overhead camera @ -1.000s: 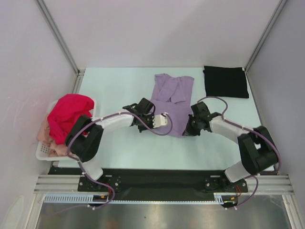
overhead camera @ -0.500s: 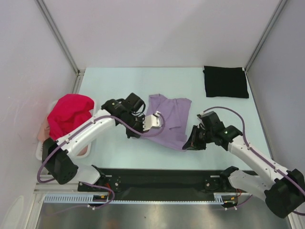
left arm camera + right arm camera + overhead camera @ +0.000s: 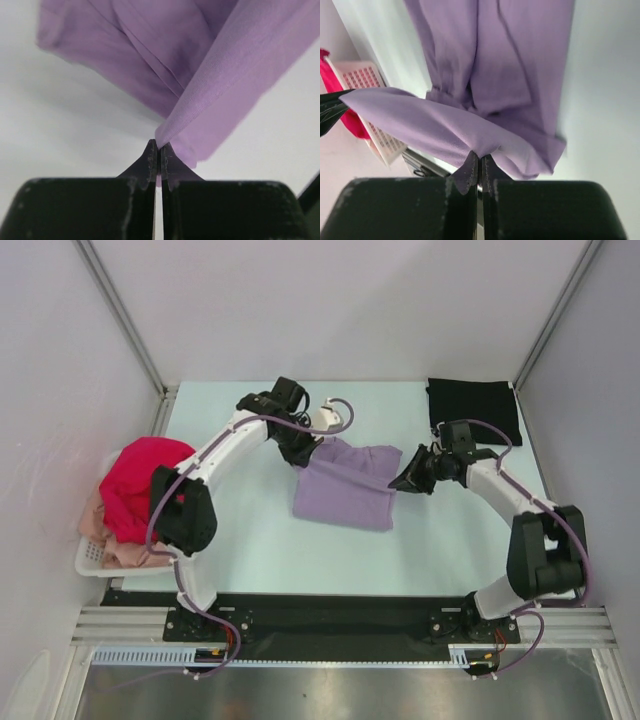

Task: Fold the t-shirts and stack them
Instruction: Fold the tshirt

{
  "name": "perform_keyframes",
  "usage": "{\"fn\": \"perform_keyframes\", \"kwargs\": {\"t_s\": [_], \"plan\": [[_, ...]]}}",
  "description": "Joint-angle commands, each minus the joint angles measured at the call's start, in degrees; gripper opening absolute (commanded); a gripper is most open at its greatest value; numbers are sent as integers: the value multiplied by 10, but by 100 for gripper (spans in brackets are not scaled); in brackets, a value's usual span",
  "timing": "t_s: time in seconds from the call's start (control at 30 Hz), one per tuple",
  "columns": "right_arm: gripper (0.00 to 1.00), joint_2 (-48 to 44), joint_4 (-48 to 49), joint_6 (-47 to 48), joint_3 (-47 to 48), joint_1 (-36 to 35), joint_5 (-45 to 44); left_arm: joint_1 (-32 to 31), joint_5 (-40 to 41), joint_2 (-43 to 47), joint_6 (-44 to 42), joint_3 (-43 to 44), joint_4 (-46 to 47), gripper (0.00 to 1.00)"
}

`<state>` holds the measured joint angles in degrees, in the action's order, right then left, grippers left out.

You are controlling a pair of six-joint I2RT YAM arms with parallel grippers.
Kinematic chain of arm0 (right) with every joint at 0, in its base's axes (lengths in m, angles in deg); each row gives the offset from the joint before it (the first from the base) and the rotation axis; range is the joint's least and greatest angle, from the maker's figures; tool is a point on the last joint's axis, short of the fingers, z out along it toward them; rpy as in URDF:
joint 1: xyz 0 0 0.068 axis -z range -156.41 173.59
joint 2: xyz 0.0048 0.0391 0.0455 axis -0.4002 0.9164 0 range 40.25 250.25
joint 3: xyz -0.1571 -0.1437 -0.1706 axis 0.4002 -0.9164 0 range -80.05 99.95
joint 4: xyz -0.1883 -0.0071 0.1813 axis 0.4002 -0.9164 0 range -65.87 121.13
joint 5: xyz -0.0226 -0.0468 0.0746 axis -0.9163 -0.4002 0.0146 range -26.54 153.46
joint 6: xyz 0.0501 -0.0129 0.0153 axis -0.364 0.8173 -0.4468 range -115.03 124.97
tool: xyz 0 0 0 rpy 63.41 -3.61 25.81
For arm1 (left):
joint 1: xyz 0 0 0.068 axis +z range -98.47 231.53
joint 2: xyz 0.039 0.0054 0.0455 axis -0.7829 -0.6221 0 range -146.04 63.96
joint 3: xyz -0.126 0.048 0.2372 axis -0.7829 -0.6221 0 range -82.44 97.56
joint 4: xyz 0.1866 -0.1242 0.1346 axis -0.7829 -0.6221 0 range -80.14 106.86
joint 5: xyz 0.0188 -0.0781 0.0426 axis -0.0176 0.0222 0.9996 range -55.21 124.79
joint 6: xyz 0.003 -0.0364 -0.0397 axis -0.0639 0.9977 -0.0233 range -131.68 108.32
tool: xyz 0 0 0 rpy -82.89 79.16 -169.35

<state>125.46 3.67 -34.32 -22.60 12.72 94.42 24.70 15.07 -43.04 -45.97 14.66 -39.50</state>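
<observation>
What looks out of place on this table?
Nothing damaged. The magenta shirt and peach shirt are heaped unfolded, spilling over the white basket at the left edge. The lavender shirt hangs rumpled between the left tool and right tool.

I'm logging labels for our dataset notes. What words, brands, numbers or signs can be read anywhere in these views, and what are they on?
No text can be read in any view.
The lavender shirt, the black shirt, the red shirt and the white basket show no print, tag or logo at this size.
</observation>
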Motion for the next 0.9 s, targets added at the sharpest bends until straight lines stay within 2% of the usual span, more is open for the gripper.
{"fn": "perform_keyframes", "kwargs": {"t_s": [0.0, 0.27, 0.73, 0.8, 0.83, 0.87], "plan": [[0, 62, 36, 11, 38, 36, 4, 18, 17, -45, 30, 81, 33, 0], [0, 166, 64, -4, 131, 57, -10, 44, 43, -156, 57, 201, 64, 0], [0, 259, 130, -64, 190, 74, -64, 49, 82, -225, 67, 222, 165, 0], [8, 270, 148, -75, 192, 76, -80, 49, 93, -236, 78, 225, 191, 2], [24, 275, 160, -79, 192, 77, -83, 49, 101, -241, 91, 229, 201, 14], [33, 282, 173, -87, 199, 78, -92, 49, 108, -254, 99, 230, 214, 29]]}}
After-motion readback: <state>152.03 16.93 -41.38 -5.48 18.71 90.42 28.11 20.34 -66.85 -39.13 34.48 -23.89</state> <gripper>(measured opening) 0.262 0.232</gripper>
